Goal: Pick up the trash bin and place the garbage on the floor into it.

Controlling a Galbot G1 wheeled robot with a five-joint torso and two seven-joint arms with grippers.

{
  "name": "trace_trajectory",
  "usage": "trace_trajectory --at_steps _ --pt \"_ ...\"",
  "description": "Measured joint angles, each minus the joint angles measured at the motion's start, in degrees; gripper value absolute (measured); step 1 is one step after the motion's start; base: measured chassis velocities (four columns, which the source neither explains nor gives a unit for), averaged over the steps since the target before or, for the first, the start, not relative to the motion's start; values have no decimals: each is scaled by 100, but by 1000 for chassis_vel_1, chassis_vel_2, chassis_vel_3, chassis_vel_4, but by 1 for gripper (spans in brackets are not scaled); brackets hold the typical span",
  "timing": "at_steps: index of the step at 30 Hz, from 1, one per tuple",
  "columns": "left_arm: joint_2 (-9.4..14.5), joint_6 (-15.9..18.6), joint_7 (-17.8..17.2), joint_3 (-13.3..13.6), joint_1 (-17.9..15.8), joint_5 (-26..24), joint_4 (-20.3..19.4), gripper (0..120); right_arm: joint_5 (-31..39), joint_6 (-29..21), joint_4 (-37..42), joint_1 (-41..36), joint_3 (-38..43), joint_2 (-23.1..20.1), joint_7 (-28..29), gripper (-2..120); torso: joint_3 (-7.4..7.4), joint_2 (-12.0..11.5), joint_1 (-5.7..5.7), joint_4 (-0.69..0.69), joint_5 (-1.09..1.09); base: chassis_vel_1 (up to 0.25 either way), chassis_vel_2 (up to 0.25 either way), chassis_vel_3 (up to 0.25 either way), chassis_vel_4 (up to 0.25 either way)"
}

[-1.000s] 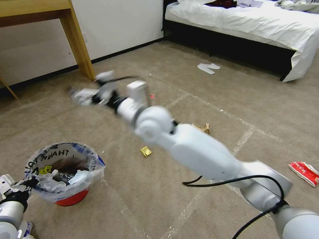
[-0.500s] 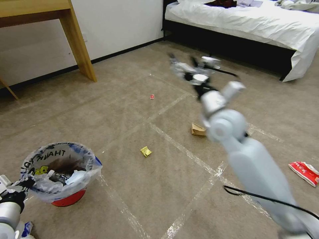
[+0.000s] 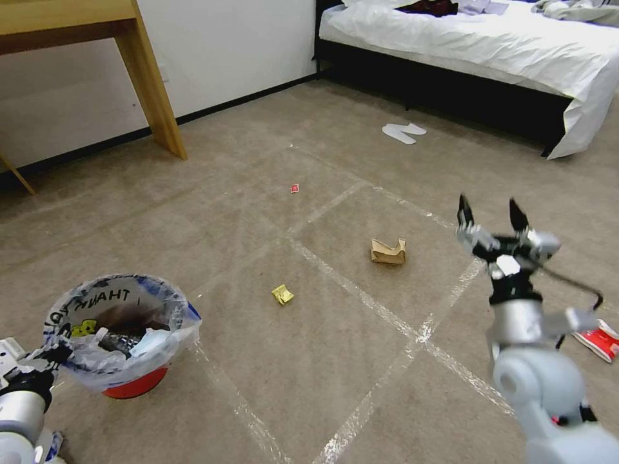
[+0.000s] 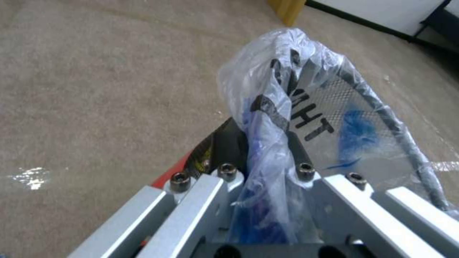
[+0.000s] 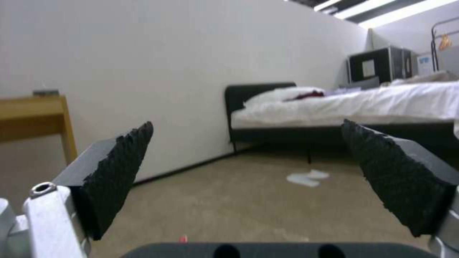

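The right hand [image 3: 492, 216] is hanging wide open and empty, pointing away from the robot. The brown paper bag [image 3: 388, 251] is lying at its nine o'clock, nearest. The left hand [image 3: 29, 374] is clamping the trash bin [image 3: 116, 335] rim at eight o'clock.

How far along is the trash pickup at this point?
Done: some litter lies inside the trash bin, gripped at its rim by the left gripper. In hand: nothing; the right gripper is open. Left: brown paper bag, yellow scrap, red wrapper, small red scrap.
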Motion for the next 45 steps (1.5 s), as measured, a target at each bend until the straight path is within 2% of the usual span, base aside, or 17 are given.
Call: trace_trajectory --at_steps 12,45 --pt "-12 -33 31 47 -4 16 60 5 -301 54 -345 9 -218 113 107 100 0 0 0 1 0 0 0 0 0" --pt "-62 -37 34 46 69 39 -48 5 -351 72 -447 89 -421 107 168 100 1 -1 2 0 0 -61 64 65 -67"
